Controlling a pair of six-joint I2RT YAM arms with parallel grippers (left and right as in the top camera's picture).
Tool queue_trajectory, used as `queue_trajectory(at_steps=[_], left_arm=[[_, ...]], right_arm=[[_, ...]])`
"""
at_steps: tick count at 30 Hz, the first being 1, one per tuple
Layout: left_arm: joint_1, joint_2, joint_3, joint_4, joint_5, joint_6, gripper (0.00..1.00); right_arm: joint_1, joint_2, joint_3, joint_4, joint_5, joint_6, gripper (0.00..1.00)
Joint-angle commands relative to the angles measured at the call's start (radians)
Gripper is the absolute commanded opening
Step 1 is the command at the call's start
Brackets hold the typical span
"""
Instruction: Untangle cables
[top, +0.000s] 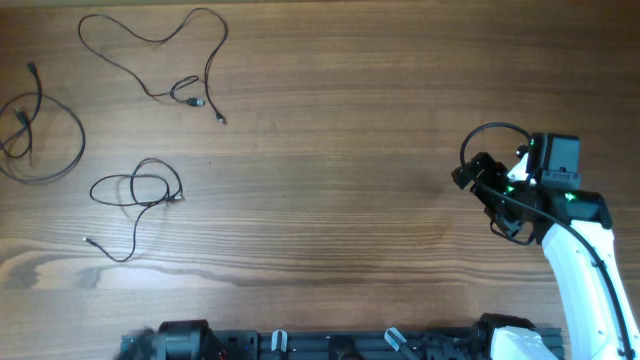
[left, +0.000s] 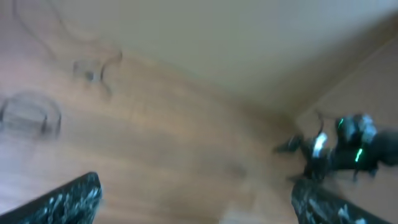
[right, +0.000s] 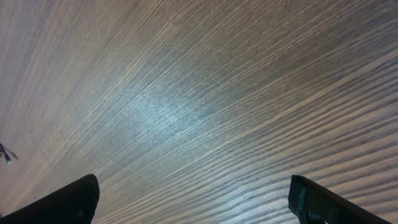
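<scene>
Right hand (top: 487, 198) hovers spread wide, angled over the table (top: 330, 200).

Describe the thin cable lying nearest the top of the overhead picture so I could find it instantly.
On the wooden table, look to the left side, where three thin black cables lie apart. Yours is the top cable, above the round coil at the left edge and the small looped cable. It alone sprawls in one wide, wavy, heart-like outline.
</scene>
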Motion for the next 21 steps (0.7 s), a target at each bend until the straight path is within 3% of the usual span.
queue_trajectory(at_steps=[1, 12, 18, 21], left_arm=[[-0.005, -0.002, -0.105, 0.202, -0.087, 0.02, 1.0], [-0.005, -0.001, -0.804, 0.851, -0.117, 0.019, 1.0], [-0.005, -0.001, -1.063, 1.212, -0.182, 0.02, 1.0], [-0.005, -0.001, -1.155, 1.29, -0.261, 0.02, 1.0]], right_arm=[[-0.002, 0.006, -0.011, 0.0, 0.02, -0.018, 1.0], [-0.002, 0.006, -0.011, 0.0, 0.02, -0.018, 1.0], [-0.002, 0.006, -0.011, 0.0, 0.02, -0.018, 1.0], [-0.002, 0.006, -0.011, 0.0, 0.02, -0.018, 1.0]])
